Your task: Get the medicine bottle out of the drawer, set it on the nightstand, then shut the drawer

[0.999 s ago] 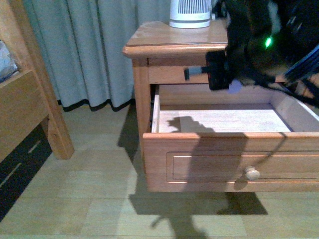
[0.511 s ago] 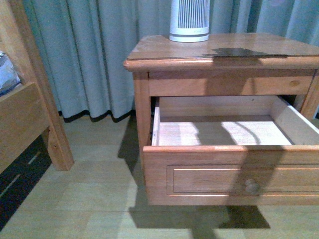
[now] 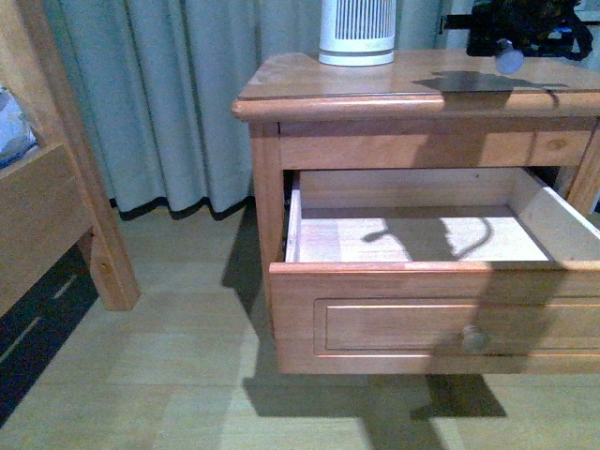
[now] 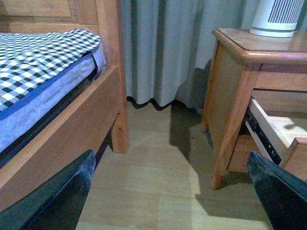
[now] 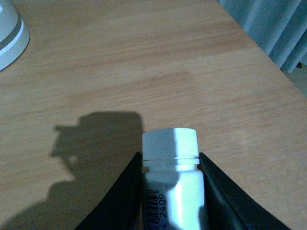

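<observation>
Right wrist view: right gripper (image 5: 170,165) jaws clamped on medicine bottle (image 5: 171,143); cap past fingertips, long axis along fingers. Front view: bottle above nightstand (image 3: 375,89) top, shadow beneath, judged not touching. Drawer (image 3: 422,323) open. Left gripper (image 4: 172,165) jaws wide apart, well apart from bottle.

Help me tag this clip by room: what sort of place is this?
Most likely a bedroom. A wooden bed frame carries checkered bedding, a nightstand stands beside it with its drawer pulled open, and floor-length curtains hang behind.
</observation>
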Motion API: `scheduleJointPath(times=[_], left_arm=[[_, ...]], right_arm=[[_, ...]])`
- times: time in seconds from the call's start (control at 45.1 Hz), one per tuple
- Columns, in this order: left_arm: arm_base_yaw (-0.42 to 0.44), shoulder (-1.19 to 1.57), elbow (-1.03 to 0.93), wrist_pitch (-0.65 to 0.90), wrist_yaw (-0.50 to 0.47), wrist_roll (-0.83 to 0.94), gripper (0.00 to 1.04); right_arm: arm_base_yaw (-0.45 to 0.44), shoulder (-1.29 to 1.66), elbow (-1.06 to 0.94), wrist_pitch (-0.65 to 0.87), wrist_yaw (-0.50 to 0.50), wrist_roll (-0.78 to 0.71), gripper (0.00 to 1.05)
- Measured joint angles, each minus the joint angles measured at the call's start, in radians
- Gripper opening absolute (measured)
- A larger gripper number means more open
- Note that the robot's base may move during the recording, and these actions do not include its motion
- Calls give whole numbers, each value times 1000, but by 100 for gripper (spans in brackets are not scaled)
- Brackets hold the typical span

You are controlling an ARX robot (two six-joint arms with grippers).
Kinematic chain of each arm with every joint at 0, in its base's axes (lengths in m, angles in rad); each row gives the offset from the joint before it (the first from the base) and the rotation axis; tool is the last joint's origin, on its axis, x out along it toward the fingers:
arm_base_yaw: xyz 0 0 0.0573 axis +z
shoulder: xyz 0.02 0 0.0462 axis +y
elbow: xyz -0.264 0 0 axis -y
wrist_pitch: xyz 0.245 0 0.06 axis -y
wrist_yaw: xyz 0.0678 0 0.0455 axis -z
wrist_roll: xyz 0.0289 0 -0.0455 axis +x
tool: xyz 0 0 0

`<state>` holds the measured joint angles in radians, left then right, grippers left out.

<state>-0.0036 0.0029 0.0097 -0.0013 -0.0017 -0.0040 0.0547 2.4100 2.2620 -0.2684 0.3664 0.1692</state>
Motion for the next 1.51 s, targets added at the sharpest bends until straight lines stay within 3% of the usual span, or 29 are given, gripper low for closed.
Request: scheduleJointPath(times=[0.444, 0.71, 0.866, 1.088, 1.287, 1.509], left_arm=[[0, 0, 0, 0, 0, 0, 98], [0, 0, 0, 0, 0, 0, 98], [0, 0, 0, 0, 0, 0, 98], [0, 0, 0, 0, 0, 0, 98], [0, 0, 0, 0, 0, 0, 98], [0, 0, 0, 0, 0, 0, 98]], right_arm=[[0, -65, -82, 77, 1, -2, 99], [17, -439, -446, 312, 35, -11, 98], [78, -911, -1024, 565, 2, -19, 98], [204, -1271, -1596, 686, 58, -42, 98], [243, -1302, -1889, 676, 65, -6, 98], [171, -1020, -1984, 981, 26, -31, 98]])
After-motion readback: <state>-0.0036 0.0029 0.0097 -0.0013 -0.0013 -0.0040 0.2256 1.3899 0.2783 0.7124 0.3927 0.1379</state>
